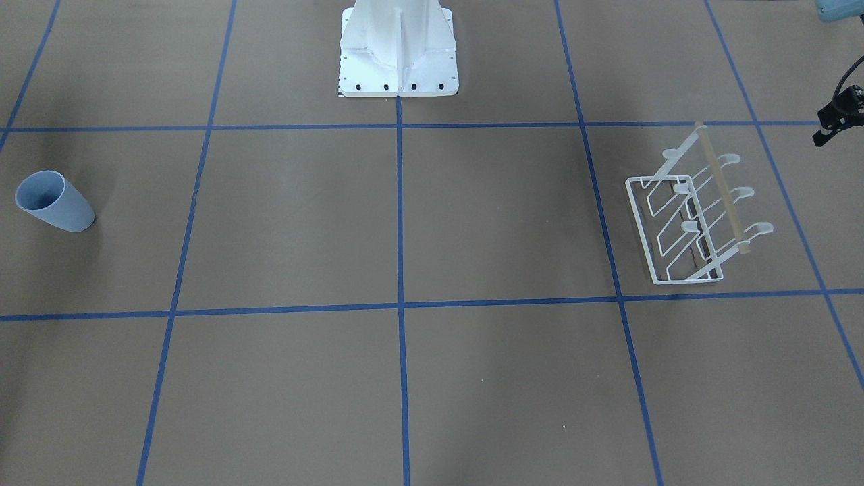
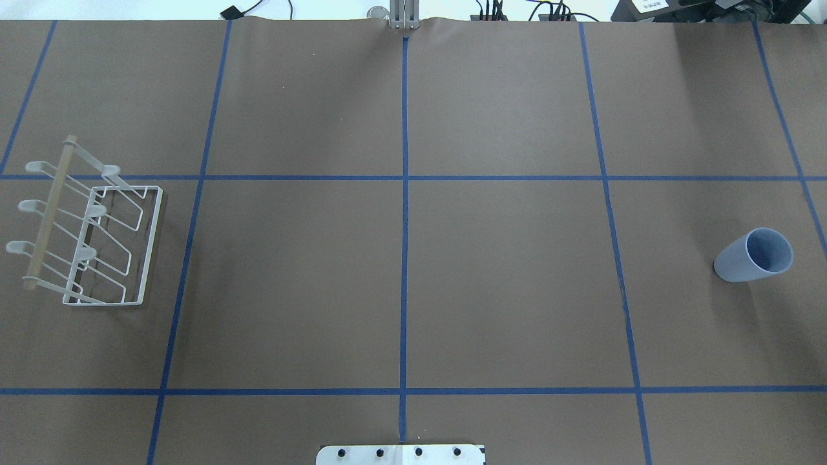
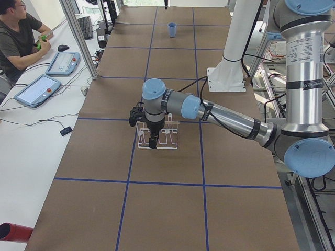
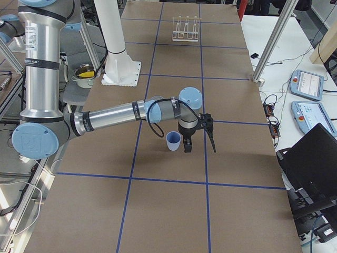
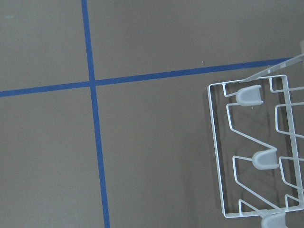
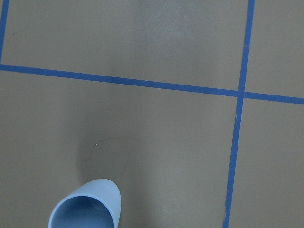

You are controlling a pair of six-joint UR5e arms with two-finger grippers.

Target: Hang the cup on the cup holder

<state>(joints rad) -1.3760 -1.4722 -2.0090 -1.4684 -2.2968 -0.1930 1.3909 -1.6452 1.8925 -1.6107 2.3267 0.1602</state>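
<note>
Hands hang over opposite ends of the table (image 2: 504, 290), two in all, both pointing straight down. The right hand (image 4: 200, 146) shows only from the side, so I cannot tell whether its fingers are spread or pressed together. The same holds for the left hand.

Just beside the right hand, on the side toward the robot, stands the one cup (image 4: 173, 141). It is upright on the table, its long axis vertical and its wider rim open upward. It does not touch the hand. In the right wrist view its rim and part of its side show, at the bottom edge.

Below the left hand sits the single cup holder (image 2: 150, 245), flat on its rectangular base at the table's left end. Its long axis and its one wooden bar (image 2: 50, 210) run from near the robot toward the far side. Six prongs rise at an angle, three leaning left and three right, all bare.

Cup and holder lie well apart, with the white pedestal (image 1: 398, 61) between them at the near edge. Blue tape lines (image 2: 404, 258) cross the brown surface.
</note>
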